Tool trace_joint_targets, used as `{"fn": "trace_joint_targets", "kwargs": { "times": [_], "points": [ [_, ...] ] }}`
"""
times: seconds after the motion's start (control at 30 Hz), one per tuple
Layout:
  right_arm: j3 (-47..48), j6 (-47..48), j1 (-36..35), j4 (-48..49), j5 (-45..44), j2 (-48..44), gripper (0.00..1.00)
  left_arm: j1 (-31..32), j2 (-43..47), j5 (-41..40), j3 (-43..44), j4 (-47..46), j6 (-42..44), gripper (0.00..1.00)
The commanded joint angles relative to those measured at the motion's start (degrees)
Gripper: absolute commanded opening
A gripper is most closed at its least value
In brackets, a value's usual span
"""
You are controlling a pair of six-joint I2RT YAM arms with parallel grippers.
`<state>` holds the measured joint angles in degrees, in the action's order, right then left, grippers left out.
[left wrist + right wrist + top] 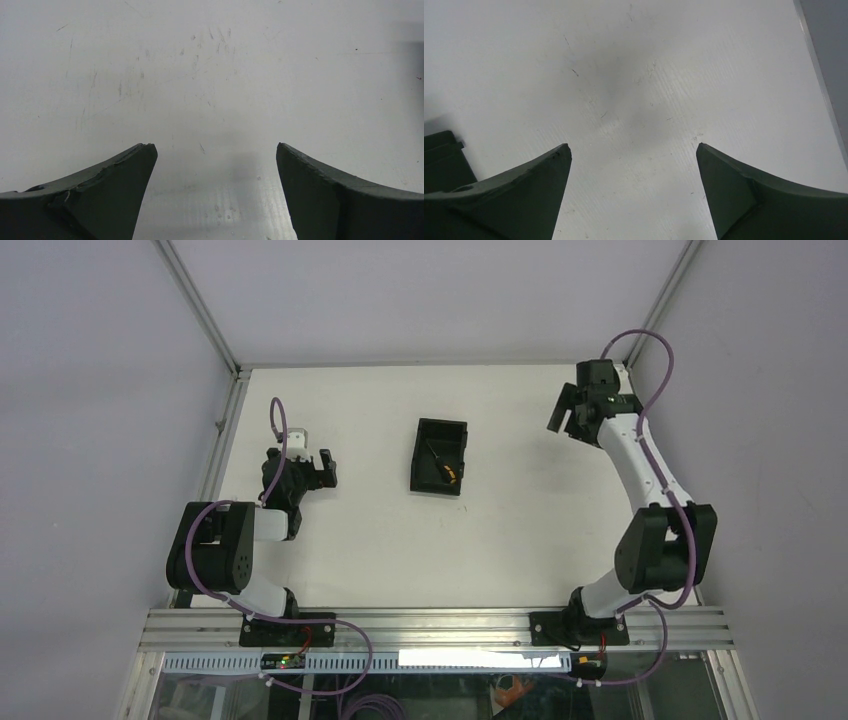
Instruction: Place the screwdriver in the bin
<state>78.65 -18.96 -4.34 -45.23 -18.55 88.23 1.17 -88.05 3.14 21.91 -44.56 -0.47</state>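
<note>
From above, the small black plastic open-top bin point(439, 432) sits near the middle of the white table point(380, 550). The small screwdriver with the orange-yellow and black handle point(446, 473) lies inside it, towards the bin's 6 o'clock end, so the task looks done. Its thin shaft is too dark to make out against the bin floor. I judge the tool light and rigid. The thick handle is the place to pinch, since the thin metal shaft would likely be slick and roll between the pads. The left gripper point(324, 468) hangs at the bin's 9 o'clock, well apart from it, with its arm folded back over its base. The right gripper point(563, 418) sits at the bin's 2 o'clock, its arm stretched up towards the far right corner of the table.

In the left wrist view, the left gripper point(215, 150) has its dark fingers point(120, 185) spread wide over bare table, with nothing between them.

In the right wrist view, the right gripper point(633, 147) is also wide apart and holds nothing. One corner of the bin point(441, 157) shows at 9 o'clock, beside the left finger
</note>
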Motion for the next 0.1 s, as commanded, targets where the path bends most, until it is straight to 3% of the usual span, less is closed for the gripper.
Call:
{"fn": "trace_joint_targets", "kwargs": {
  "times": [0.0,0.07],
  "points": [
    [-0.68,-0.16,0.25,2.48,0.67,-2.13,0.99,0.40,1.70,0.44,-0.11,-1.85,-0.34,0.99],
    [-0.24,-0.30,0.36,2.43,0.58,-1.87,0.99,0.41,1.67,0.40,-0.11,-1.85,-0.32,0.99]
  ]
}}
